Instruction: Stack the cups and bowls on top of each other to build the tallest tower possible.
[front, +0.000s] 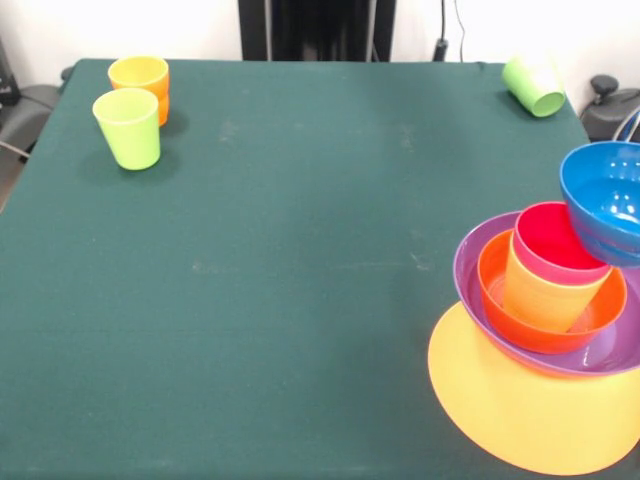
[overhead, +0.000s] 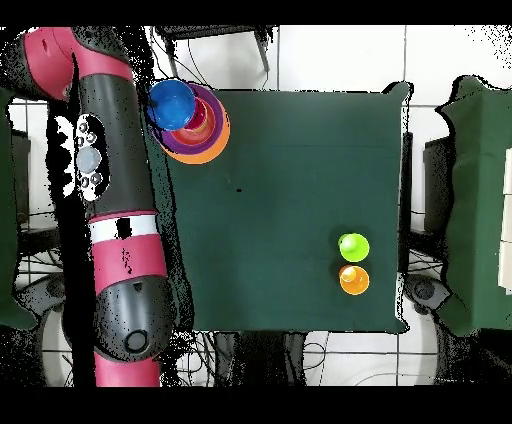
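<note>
The tower stands at the table's right edge in the front view. It has a large flat orange-yellow plate (front: 520, 405) lowest, then a purple bowl (front: 478, 262), a red-orange bowl (front: 497, 282), a yellow cup (front: 540, 295) and a red cup (front: 553, 240) nested inside. A blue bowl (front: 606, 198) is held in the air next to the red cup, partly cut off by the frame edge; what holds it is hidden. From above, the blue bowl (overhead: 171, 104) overlaps the tower (overhead: 205, 135). An orange cup (front: 139, 80) and a lime green cup (front: 128, 128) stand upright together. A green cup (front: 533, 86) lies on its side. My gripper shows in neither view.
My red and black arm (overhead: 110, 200) runs along the table's left side in the overhead view, ending beside the tower. The lime cup (overhead: 353, 246) and orange cup (overhead: 354, 280) stand near the opposite side. The robot's pedestal (front: 315, 30) is at the far edge.
</note>
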